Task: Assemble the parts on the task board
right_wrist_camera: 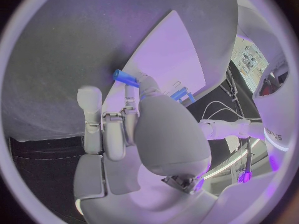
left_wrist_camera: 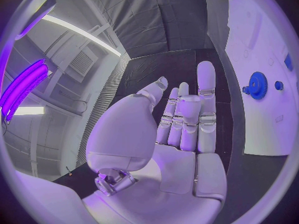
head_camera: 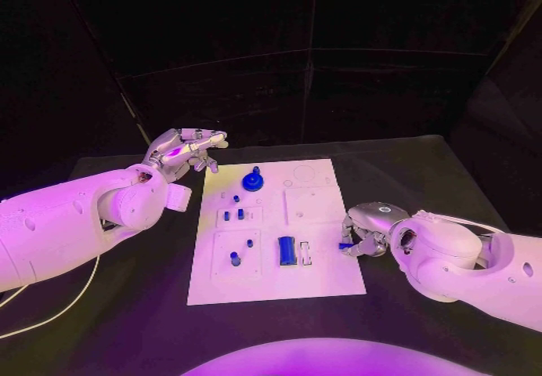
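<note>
We look down on a black bench [head_camera: 135, 313] with a white task board [head_camera: 327, 282] lying at its middle, between our two white arms.

Our left hand [head_camera: 181, 150] hangs in the air just off the board's far left corner. Its fingers [left_wrist_camera: 206, 92] are stretched out and apart, and it holds nothing. Just beside it on the board stands one blue gear [head_camera: 253, 182] with a small knob on top; the left wrist view shows the same gear [left_wrist_camera: 256, 85] to the right of the fingers, with a smaller blue peg [left_wrist_camera: 278, 85] next to it.

Our right hand [head_camera: 363, 233] hovers at the board's right edge, fingers curled down. It pinches one small blue cylinder [head_camera: 345, 246] between its fingertips; the right wrist view shows this cylinder [right_wrist_camera: 124, 77] sticking out past the fingers, just over the board's edge.

Between the two hands, on the board, we count several more blue parts. One larger blue block [head_camera: 287, 251] lies closest to the right hand, with one pale slot [head_camera: 305, 253] just beside it. Further toward the left hand are two short pegs [head_camera: 234, 215] side by side, and one more peg [head_camera: 235, 259] nearer us, in a recessed panel. Smaller blue bits nearby are too tiny to count surely.
</note>
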Available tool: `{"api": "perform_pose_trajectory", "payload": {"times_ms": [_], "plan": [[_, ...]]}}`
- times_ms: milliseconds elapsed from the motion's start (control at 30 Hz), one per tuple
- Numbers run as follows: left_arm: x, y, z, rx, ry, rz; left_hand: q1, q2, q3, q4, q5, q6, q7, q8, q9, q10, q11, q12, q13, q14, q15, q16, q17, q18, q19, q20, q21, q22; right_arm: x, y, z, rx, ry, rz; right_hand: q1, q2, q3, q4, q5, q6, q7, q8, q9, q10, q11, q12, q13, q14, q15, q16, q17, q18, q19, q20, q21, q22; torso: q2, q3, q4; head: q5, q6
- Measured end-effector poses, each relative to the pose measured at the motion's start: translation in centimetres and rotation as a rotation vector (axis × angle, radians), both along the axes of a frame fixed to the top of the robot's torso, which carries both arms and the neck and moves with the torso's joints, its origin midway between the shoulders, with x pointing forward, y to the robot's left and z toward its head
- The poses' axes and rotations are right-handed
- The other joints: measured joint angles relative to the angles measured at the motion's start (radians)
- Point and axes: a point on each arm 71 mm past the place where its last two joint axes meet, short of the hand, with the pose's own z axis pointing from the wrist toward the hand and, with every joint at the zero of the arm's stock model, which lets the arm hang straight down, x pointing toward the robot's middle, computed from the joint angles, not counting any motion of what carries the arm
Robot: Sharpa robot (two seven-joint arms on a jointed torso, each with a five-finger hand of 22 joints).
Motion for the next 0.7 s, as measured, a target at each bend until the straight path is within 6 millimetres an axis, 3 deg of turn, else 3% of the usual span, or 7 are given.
{"api": "perform_pose_trajectory", "payload": {"times_ms": [233,300,367,700], "plan": [[0.0,-0.2,-0.1,0.0,0.002,-0.003,0.0,0.0,0.0,0.0,0.0,0.0,0.0,0.0,0.0,0.0,0.0,0.0,0.0,0.0,0.0,0.0,0.0,0.0,0.0,0.0,0.0,0.0,-0.1,1.1,-0.2,0.057,0.012,-0.014,-0.005,0.002,0.053,0.038,0.03,-0.002,-0.002,-0.002,0.001,0.006,-0.006,0.015,-0.036,0.004,-0.004,0.009,0.0,0.0,0.008,-0.007,0.013,0.021,0.0,-0.0001,0.0007,0.003,0.007],[0.0,-0.2,-0.1,0.001,0.002,-0.003,0.0,0.0,0.0,0.0,0.0,0.0,0.0,0.0,0.0,0.0,0.0,0.0,0.0,0.0,0.0,0.0,0.0,0.0,0.0,0.0,0.0,0.0,-0.1,1.6,-0.1,0.084,0.011,-0.018,-0.025,-0.006,0.07,0.054,0.03,-0.002,-0.002,-0.002,0.001,0.008,-0.008,0.018,-0.06,0.001,-0.007,0.009,0.0,-0.002,0.015,-0.007,0.015,0.028,0.0,-0.0001,0.0007,0.004,0.009],[0.0,-0.2,-0.1,0.001,0.003,-0.003,0.0,0.0,0.0,0.0,0.0,0.0,0.0,0.0,0.0,0.0,0.0,0.0,0.0,0.0,0.0,0.0,0.0,0.0,0.0,0.0,0.0,0.0,0.0,2.0,-0.1,0.11,0.008,-0.023,-0.035,-0.011,0.077,0.061,0.03,-0.003,-0.003,-0.001,0.001,0.009,-0.009,0.021,-0.074,0.002,-0.01,0.009,0.0,-0.016,0.015,-0.007,0.018,0.031,0.0,-0.0005,0.0011,0.005,0.01],[-0.1,-0.1,-0.2,0.002,0.004,-0.004,0.0,0.0,0.0,0.0,0.0,0.0,0.0,0.0,0.0,0.0,0.0,0.0,0.0,0.0,0.0,0.0,-0.001,0.0,0.0,0.0,0.0,0.0,0.0,3.3,0.2,0.25,0.011,-0.074,-0.084,-0.04,0.114,0.09,0.033,-0.003,-0.003,0.007,0.001,0.016,-0.016,0.026,-0.073,0.0,-0.012,0.016,0.0,-0.016,0.018,-0.01,0.022,0.042,0.001,-0.0017,0.0006,0.014,0.011]]}}
